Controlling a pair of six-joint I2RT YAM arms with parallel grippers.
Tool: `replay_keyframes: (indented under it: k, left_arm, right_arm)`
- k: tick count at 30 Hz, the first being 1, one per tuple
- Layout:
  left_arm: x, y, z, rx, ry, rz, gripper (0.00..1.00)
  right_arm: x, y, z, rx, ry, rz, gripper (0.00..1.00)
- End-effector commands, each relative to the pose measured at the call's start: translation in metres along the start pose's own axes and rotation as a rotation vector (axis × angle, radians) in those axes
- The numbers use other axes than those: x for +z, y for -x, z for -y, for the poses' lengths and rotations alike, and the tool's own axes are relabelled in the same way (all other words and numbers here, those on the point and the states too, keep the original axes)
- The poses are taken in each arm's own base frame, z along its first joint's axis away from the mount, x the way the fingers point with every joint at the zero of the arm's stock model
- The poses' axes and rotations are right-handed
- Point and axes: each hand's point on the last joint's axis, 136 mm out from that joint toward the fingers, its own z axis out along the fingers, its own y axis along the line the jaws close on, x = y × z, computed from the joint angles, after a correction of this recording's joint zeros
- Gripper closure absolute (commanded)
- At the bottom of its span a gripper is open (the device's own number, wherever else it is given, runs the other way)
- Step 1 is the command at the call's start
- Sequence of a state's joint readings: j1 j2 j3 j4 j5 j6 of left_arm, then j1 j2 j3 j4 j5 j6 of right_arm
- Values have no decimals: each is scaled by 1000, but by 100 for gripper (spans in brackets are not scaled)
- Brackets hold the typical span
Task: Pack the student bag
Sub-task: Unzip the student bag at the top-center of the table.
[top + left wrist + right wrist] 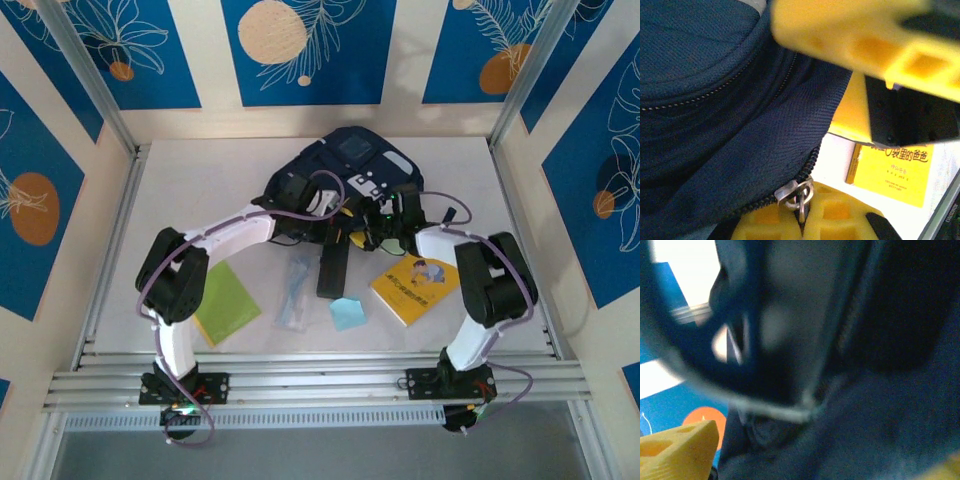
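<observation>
The student bag, dark navy with a light grey front patch, lies at the back middle of the table. My left gripper is at the bag's near edge, its yellow fingers shut on the metal zipper pull at the end of the black zipper. My right gripper is at the bag's near right side. In the right wrist view its yellow fingers stand wide apart, open, with blurred navy bag fabric between them. One of its fingers crosses the top of the left wrist view.
On the table in front of the bag lie a green notebook, a clear plastic pack, a black pencil case, a light blue note and a yellow book. Aluminium rails frame the table.
</observation>
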State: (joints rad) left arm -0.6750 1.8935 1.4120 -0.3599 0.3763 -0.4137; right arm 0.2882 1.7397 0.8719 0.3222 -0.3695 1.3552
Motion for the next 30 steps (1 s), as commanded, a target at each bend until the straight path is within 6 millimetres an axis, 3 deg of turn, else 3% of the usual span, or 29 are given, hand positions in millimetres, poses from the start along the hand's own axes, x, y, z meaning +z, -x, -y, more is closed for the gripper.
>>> replay_keyframes:
  k: [1, 3, 8, 13, 16, 18, 20, 23, 26, 30]
  left_arm:
    - [-25, 9, 26, 48, -53, 64, 100]
    - [-27, 4, 11, 52, 12, 53, 100]
    - [-42, 3, -67, -19, 191, 59, 100]
    - [-77, 3, -156, -77, 438, 66, 100]
    - [-91, 6, -189, -126, 497, 79, 100]
    - [-97, 5, -200, -132, 527, 69, 100]
    - [-99, 2, -198, -117, 525, 44, 100]
    - [-96, -7, -171, -107, 413, 23, 100]
    - [-96, -19, -132, -40, 350, -10, 100]
    - [-85, -30, -71, 26, 226, -31, 100]
  right_arm:
    - [10, 18, -26, -3, 113, 52, 55]
    - [9, 19, -25, -16, 106, 54, 100]
    - [-5, 11, -17, -109, 13, 51, 100]
    - [-15, -1, -18, -220, -33, -52, 100]
    - [-19, -7, -24, -316, -36, -119, 100]
    - [-25, -7, -30, -394, -42, -151, 100]
    - [-31, -3, -37, -470, -45, -186, 100]
    - [-41, 4, -48, -534, -31, -256, 100]
    - [-41, 18, -54, -555, -39, -298, 100]
    - [-25, 50, -55, -536, -92, -266, 100]
